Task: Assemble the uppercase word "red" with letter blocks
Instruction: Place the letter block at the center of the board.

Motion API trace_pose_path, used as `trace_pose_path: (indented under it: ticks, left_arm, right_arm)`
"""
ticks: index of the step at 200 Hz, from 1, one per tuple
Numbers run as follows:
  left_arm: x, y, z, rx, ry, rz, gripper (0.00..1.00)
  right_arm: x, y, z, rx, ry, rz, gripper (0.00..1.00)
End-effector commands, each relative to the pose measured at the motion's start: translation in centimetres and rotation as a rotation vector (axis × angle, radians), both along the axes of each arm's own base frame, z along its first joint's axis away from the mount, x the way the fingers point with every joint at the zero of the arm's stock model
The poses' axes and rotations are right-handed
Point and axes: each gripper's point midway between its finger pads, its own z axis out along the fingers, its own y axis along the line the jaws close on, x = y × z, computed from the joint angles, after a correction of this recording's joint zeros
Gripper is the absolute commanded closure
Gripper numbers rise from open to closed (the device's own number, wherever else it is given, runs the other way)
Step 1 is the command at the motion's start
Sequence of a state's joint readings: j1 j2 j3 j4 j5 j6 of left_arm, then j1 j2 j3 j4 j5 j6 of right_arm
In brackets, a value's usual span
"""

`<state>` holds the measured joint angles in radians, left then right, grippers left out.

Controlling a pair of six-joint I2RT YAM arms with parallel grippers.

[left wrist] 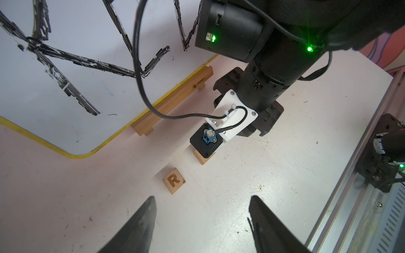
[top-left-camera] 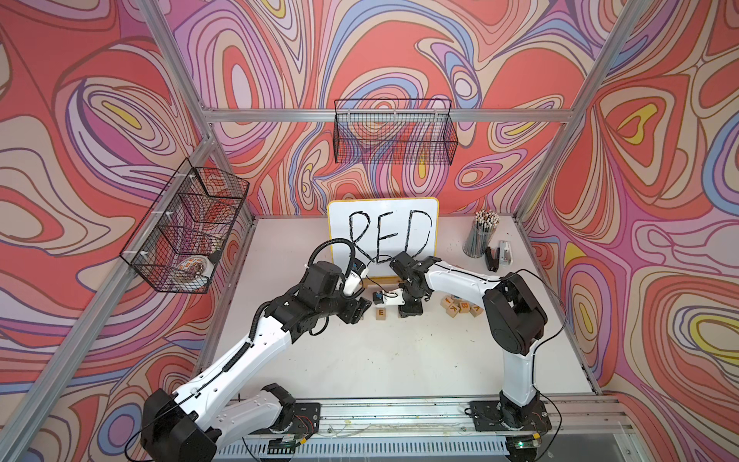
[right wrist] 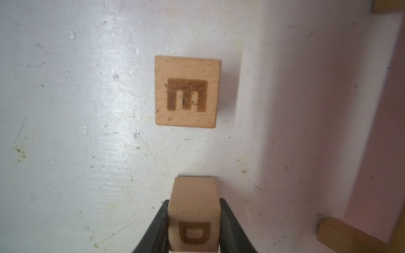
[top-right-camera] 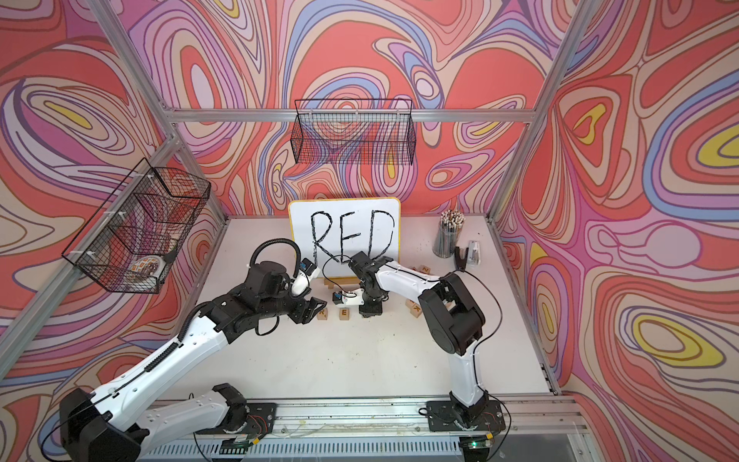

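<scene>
The R block [left wrist: 173, 180] lies on the white table [top-left-camera: 360, 360], a little ahead of my left gripper [left wrist: 202, 197], which is open with nothing between its fingers. The E block [right wrist: 187, 92] lies beside it; both letter blocks show in a top view, R [top-right-camera: 322, 315] and E [top-right-camera: 343, 315]. My right gripper [right wrist: 194, 199] points straight down and is shut on the D block [right wrist: 192, 232], low over the table right next to the E. I cannot tell whether the D block touches the table.
A whiteboard [top-left-camera: 384, 216] with handwritten RED stands on a wooden stand [left wrist: 175, 103] just behind the blocks. Several loose blocks [top-left-camera: 460, 306] lie to the right. A pencil cup [top-left-camera: 480, 236] and stapler [top-left-camera: 498, 254] sit at the back right. Wire baskets [top-left-camera: 394, 132] hang on the walls.
</scene>
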<state>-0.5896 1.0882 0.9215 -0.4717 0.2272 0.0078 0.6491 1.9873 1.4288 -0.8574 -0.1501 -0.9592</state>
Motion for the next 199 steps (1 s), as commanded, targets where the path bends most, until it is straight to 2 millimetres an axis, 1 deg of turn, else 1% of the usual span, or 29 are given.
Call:
trace_pose_path:
  ticks: [1,59,118,199]
  left_arm:
    - [-0.6,0.1,-0.3,0.017,0.001,-0.019,0.31]
    - [-0.7,0.1,-0.4,0.016,0.003,-0.021,0.31]
    - [-0.7,0.1,-0.4,0.016,0.004,-0.022,0.31]
    - [-0.6,0.1,-0.4,0.019,0.003,-0.019,0.31]
  right_arm:
    - [0.8,0.4,-0.1,0.002,-0.011,-0.009,0.65]
    - [0.1,0.5,0.1,0.013,0.019,-0.015,0.65]
    - [-0.7,0.2,-0.3,0.013,0.042,-0.027,0.65]
    - [-0.8,0.1,-0.6,0.013,0.053,-0.031,0.65]
